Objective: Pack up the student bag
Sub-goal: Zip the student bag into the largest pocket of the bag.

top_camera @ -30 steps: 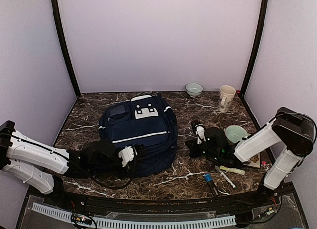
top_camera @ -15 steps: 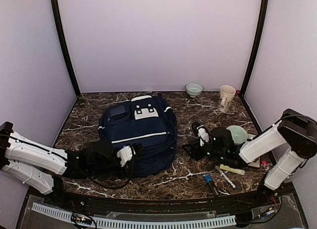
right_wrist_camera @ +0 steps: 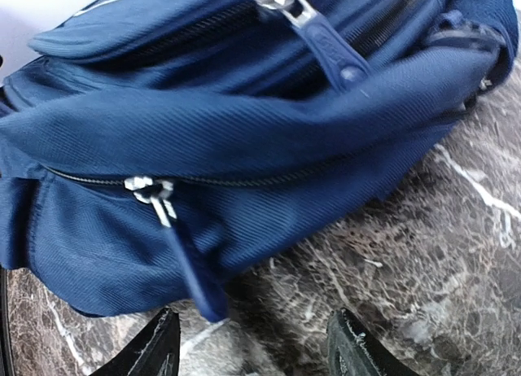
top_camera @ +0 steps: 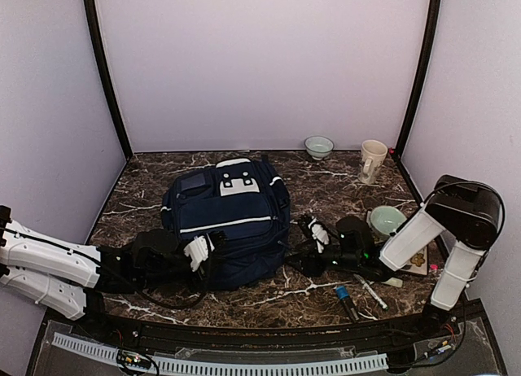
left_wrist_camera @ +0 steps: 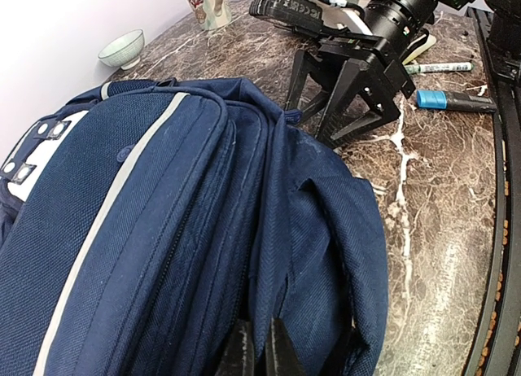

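The student bag (top_camera: 232,209), a navy backpack with a white stripe, lies flat on the marble table. At the bag's near edge my left gripper (top_camera: 199,250) is shut on a fold of its fabric (left_wrist_camera: 281,311); the fingertips (left_wrist_camera: 238,356) press together around the cloth. My right gripper (top_camera: 308,229) stands open just beside the bag's right side. In the right wrist view a zipper slider (right_wrist_camera: 146,187) and its blue pull tab (right_wrist_camera: 195,270) hang between and ahead of the open fingers (right_wrist_camera: 159,347), with nothing gripped. A second zipper pull (right_wrist_camera: 326,42) sits higher on the bag (right_wrist_camera: 244,124).
A small bowl (top_camera: 318,146) and a mug (top_camera: 372,160) stand at the back right. A green bowl (top_camera: 387,220) is behind the right arm. Pens and markers (top_camera: 370,290) and a blue-capped one (top_camera: 346,301) lie near the front right edge.
My right gripper has opened and moved left, up to the bag's side. The left gripper, still shut on the fabric, has drawn slightly left.
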You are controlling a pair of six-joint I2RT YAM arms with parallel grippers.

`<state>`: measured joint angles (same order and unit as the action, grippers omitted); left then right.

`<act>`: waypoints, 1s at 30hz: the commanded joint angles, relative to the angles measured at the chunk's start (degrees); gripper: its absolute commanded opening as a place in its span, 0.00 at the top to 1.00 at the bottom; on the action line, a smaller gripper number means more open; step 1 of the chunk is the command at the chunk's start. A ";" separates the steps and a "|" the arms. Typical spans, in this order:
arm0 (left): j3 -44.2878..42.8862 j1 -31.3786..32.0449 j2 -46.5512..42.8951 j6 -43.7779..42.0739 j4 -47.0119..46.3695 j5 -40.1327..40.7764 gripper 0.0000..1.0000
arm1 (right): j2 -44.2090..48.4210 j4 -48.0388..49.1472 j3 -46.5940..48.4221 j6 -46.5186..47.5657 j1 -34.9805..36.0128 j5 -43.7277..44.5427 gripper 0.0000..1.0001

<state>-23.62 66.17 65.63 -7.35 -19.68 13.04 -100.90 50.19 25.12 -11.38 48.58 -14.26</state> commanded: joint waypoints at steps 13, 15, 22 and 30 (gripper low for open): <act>0.60 0.23 -2.50 0.94 -4.75 1.33 1.00 | 3.57 -2.61 3.26 4.77 2.42 4.94 0.46; 0.59 0.27 -2.53 0.86 -4.75 1.30 1.00 | 2.43 -2.65 4.07 4.94 2.85 4.73 0.47; 0.60 0.27 -2.38 0.86 -4.68 1.56 1.00 | -0.01 -1.21 5.52 4.89 3.35 4.86 0.78; 1.38 0.27 -2.96 1.11 -5.19 2.83 1.00 | 1.72 -3.84 5.92 4.57 3.99 6.38 1.00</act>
<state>-22.85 66.17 65.21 -7.25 -20.12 13.50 -100.71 47.13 30.11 -6.00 52.14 -9.61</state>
